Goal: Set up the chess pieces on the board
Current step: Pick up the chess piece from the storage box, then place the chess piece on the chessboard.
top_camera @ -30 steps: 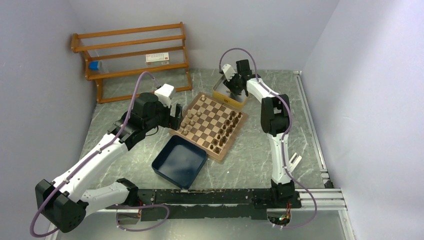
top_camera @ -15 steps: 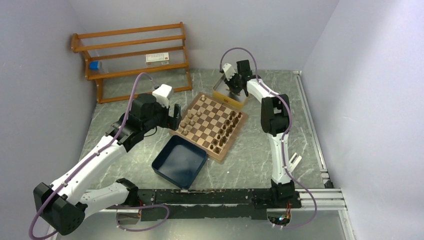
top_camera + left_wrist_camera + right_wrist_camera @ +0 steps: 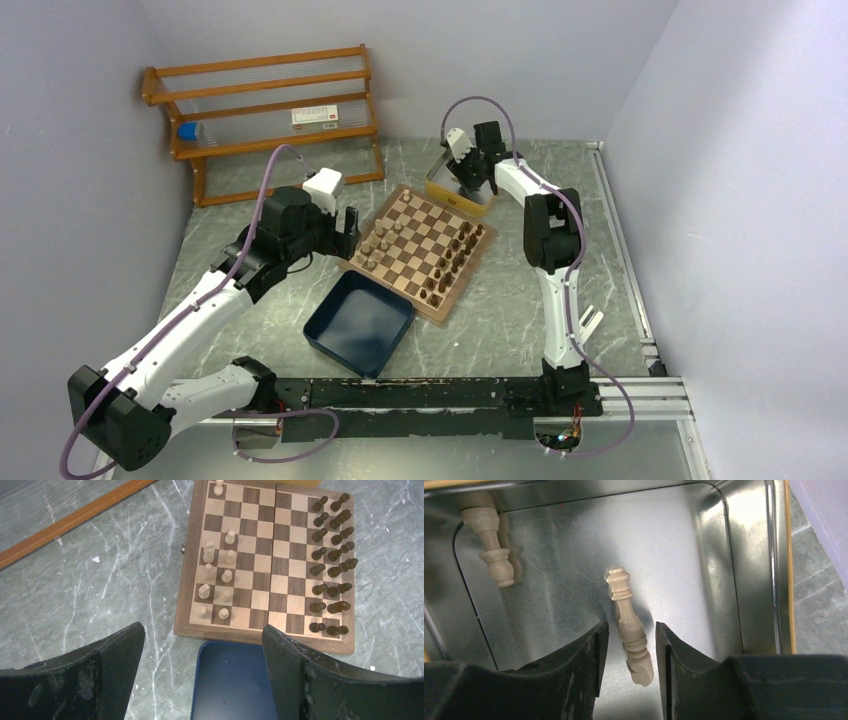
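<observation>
The board (image 3: 425, 248) lies mid-table, with dark chess pieces (image 3: 330, 555) lined up in two rows on one side and several light pieces (image 3: 215, 575) on the opposite side. My left gripper (image 3: 202, 630) hangs open and holds nothing, just off the board's left edge (image 3: 352, 232). My right gripper (image 3: 463, 178) reaches down into the metal tin (image 3: 445, 192). There its jaws (image 3: 630, 627) stand open on either side of a light piece (image 3: 624, 605) lying flat, with a gap on each side. A second light piece (image 3: 491, 545) lies in the tin's far left corner.
A navy blue tray (image 3: 358, 325) sits against the board's near edge, under my left gripper (image 3: 235, 680). A wooden rack (image 3: 270, 110) stands at the back left. The tin's shiny walls (image 3: 749, 555) close in around my right fingers.
My left arm has drawn back slightly to the left, away from the board. My right gripper stays in the tin.
</observation>
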Controlling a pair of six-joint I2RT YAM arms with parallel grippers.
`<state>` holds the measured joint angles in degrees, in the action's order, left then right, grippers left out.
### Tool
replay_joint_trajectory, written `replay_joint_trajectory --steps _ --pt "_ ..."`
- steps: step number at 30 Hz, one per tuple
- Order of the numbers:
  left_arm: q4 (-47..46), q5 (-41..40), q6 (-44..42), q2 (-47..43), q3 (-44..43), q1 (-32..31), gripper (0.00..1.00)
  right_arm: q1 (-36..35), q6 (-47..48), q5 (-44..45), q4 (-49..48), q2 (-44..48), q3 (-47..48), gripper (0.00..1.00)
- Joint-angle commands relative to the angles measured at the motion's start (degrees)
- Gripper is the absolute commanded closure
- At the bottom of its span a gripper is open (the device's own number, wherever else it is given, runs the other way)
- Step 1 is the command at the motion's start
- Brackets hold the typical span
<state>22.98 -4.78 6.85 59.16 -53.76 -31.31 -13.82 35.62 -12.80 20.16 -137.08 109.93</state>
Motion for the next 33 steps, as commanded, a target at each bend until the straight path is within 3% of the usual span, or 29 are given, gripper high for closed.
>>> replay_joint_trajectory --steps 1,5,12,19,25,33 --pt "-0.8 0.9 0.2 0.3 0.3 0.5 0.09 0.7 1.5 2.0 4.6 1.8 -2.6 0.58" --pt "-1.0 1.1 0.3 0.3 0.4 0.7 0.10 1.3 2.1 1.5 6.5 1.8 -2.1 0.63" --pt "-1.6 1.1 0.9 0.1 0.8 1.0 0.12 1.3 2.2 0.8 4.1 1.7 -4.2 0.81" --pt "-2.1 0.4 3.0 0.7 1.0 1.2 0.15 1.2 1.9 0.0 -5.6 8.3 -11.0 1.00" --pt "-3.1 -0.9 7.0 0.9 0.2 1.3 0.18 1.2 -0.4 -0.6 -15.6 17.1 -18.7 1.00" --pt "-4.2 9.7 13.1 7.8 -8.1 1.3 0.22 1.2 -5.5 -2.8 -25.0 26.6 -26.2 1.00"
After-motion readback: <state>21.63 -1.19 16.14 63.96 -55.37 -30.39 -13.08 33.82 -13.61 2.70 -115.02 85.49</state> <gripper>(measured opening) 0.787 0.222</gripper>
